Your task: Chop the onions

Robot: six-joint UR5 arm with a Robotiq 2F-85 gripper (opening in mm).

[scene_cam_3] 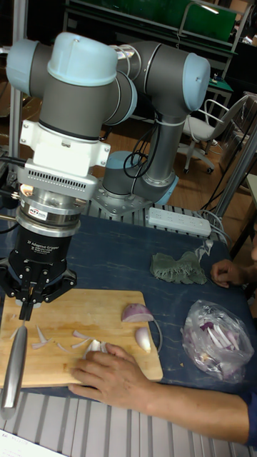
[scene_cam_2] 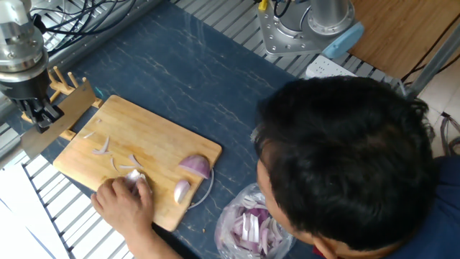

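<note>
A person's head (scene_cam_2: 352, 155) fills the right of the fixed view, hiding the cloth (scene_cam_3: 178, 268). A hand (scene_cam_2: 123, 203) covers part of the onion pieces (scene_cam_2: 135, 175). The frame's bottom edge crops the bag (scene_cam_2: 251, 226).
</note>
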